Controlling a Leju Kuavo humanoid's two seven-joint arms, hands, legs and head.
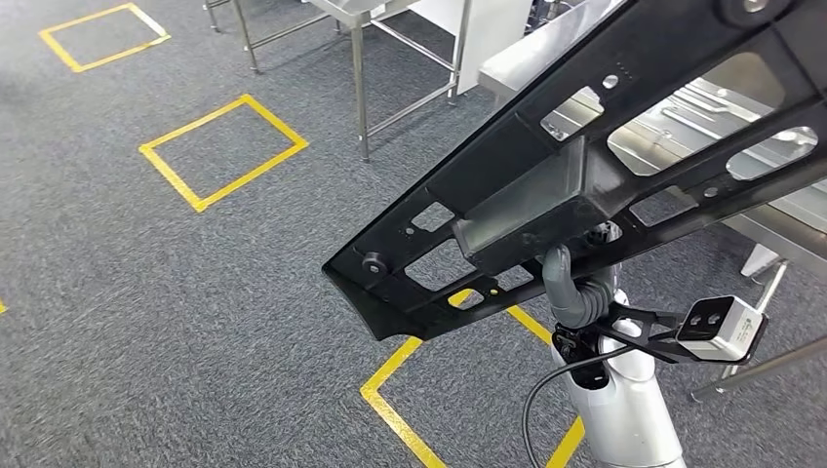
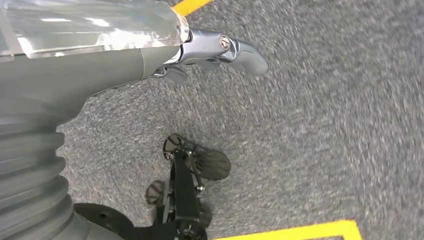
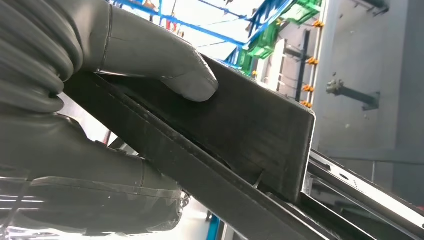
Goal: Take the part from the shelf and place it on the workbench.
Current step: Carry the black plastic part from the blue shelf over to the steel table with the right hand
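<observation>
The right robot hand grasped the part, a long black frame with cut-outs and a box-shaped recess near its middle. In the head view the part ran slantwise from its blunt end low over the carpet up towards the upper right corner, held in the air above the floor. Its upper stretch lay across the view in front of the desk, a steel-topped bench at the right; whether the part touched the desk could not be told. The grey fingers came up from beneath and wrapped the part's lower edge just under the recess. In the right wrist view the thumb pressed on the flat face of the box section of the part, with the rest of the right robot hand under the frame's rail.

The left robot hand hung over the carpet with nothing in it; its fingers were loosely bent, apart and released.

Yellow tape squares marked the floor, one further off at upper left and another just beneath the part's blunt end. A steel frame on legs stood at the top of the head view.
</observation>
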